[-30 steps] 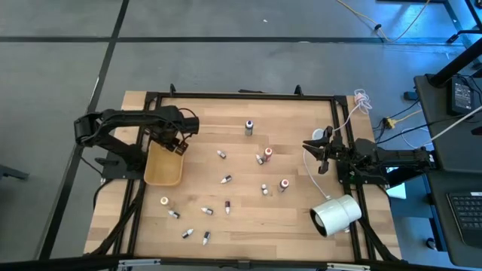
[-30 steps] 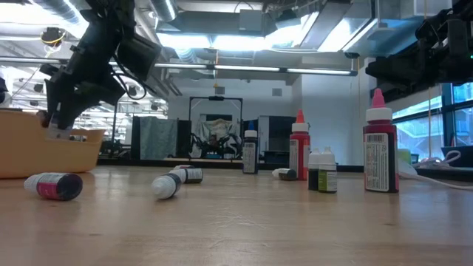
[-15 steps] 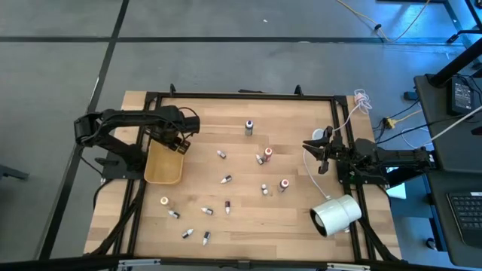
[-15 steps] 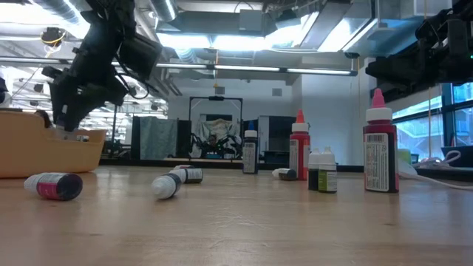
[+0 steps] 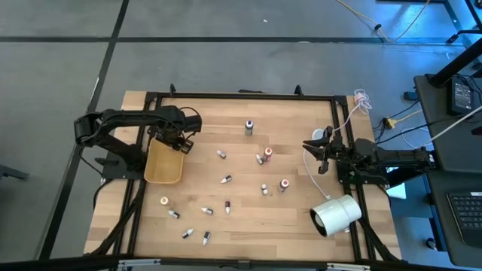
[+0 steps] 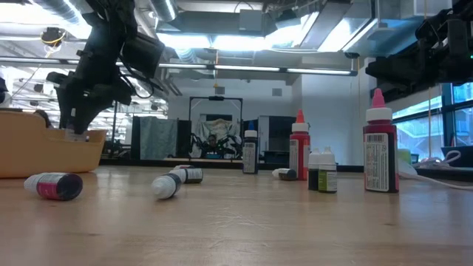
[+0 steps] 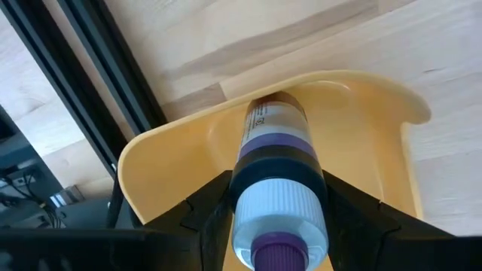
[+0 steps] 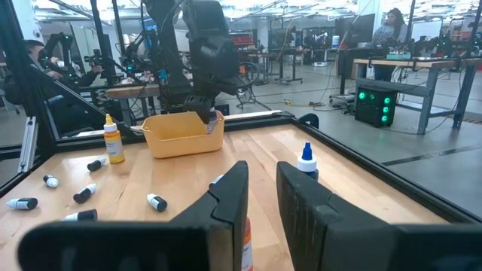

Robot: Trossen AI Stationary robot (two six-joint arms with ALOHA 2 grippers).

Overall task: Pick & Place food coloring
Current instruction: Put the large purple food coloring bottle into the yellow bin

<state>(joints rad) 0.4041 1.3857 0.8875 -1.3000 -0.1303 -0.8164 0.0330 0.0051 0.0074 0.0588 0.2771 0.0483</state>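
At the left, the left pincer (image 5: 179, 143) grips a small purple-banded food coloring bottle with a white cap (image 7: 276, 184) over the far end of the shallow tan plastic tray (image 5: 160, 169). Other small bottles (image 5: 226, 179) lie scattered mid-tabletop (image 5: 294, 226). At the right edge, the right pincer (image 5: 315, 153) waits slightly open and empty.

I see one small food colouring bottle (image 7: 276, 162), white-capped with a purple tip, clamped between the left gripper (image 7: 277, 218) fingers over the tan tray (image 7: 376, 143); other tiny bottles (image 5: 226, 179) lie scattered or stand upright across the wooden table.
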